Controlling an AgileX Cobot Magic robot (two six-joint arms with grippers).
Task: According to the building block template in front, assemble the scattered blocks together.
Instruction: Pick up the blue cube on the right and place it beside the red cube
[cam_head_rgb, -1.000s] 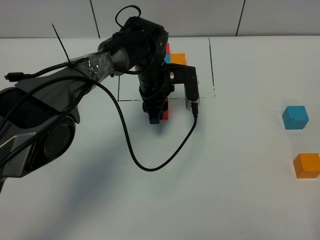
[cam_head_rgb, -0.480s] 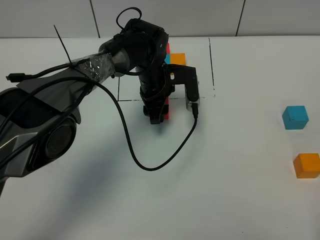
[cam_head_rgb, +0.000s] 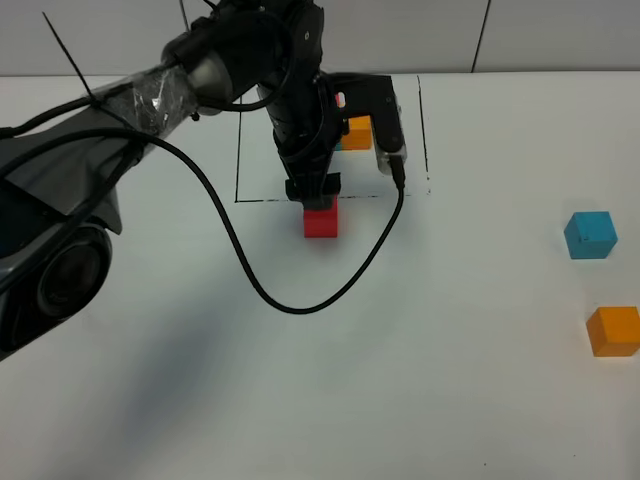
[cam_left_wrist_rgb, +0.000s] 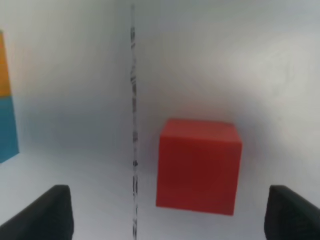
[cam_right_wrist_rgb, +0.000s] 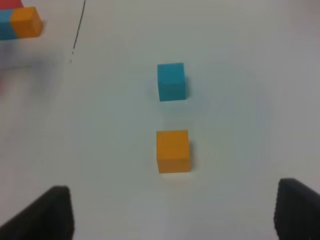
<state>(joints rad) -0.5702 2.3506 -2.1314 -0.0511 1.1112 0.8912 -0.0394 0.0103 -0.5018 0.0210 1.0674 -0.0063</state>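
Looking down from the high camera, the left gripper (cam_head_rgb: 313, 189) is hanging just above the red cube (cam_head_rgb: 321, 222), which is sitting on the white table (cam_head_rgb: 460, 400) just outside the near line of the black frame (cam_head_rgb: 421, 130). The arm is hiding most of the template (cam_head_rgb: 357, 132) there. The left wrist camera is giving what that view cannot: the jaws are standing wide to either side of the red cube, touching nothing, with a narrow gap between cube and line. The right arm is showing up only in its own wrist view, where the right gripper (cam_right_wrist_rgb: 175, 215) is hovering with its jaws spread wide and empty over the cyan cube (cam_right_wrist_rgb: 171, 81) and the orange cube (cam_right_wrist_rgb: 173, 151), well apart from the frame. Counting up: three loose cubes, one per colour, and one framed template. A second ago the left jaws were clamped low on the red cube; now they are parted and lifted, while the cyan and orange cubes are sitting unmoved.
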